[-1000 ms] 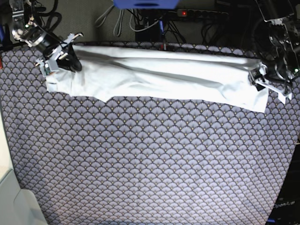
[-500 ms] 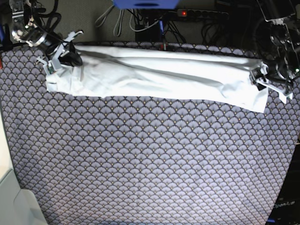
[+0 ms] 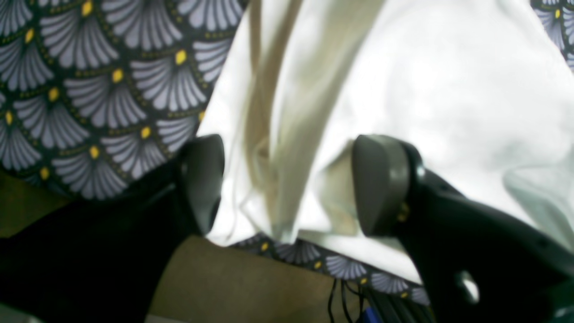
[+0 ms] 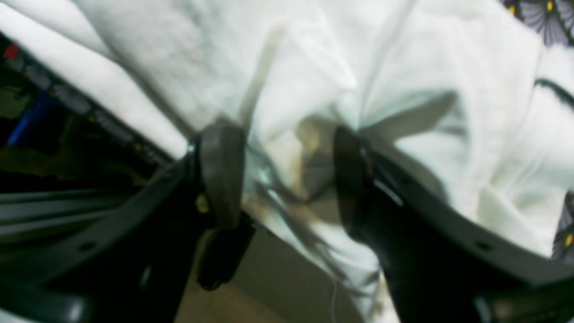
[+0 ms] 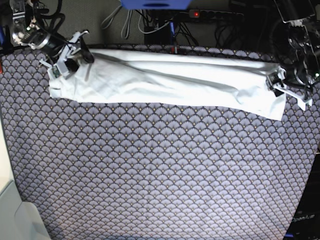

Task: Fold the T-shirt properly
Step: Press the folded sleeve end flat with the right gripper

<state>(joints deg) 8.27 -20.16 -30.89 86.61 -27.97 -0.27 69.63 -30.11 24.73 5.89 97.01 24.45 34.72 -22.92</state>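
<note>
The counter [image 5: 160,175] is covered by a dark cloth with a grey scallop-fan pattern. Black cables [image 5: 130,22] and a power strip [image 5: 215,15] are seen behind it.

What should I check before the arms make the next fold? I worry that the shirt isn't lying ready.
1. T-shirt lies as one long band along the far table edge: ok.
2. Left gripper open, cloth between its jaws: ok.
3. Right gripper jaws apart, cloth bunched between them: ok.
4. Band free of wrinkles: not ok, creases run along it.
5. Patterned tablecloth in front bare for folding: ok.
6. Sleeves tucked in: cannot tell.
</note>
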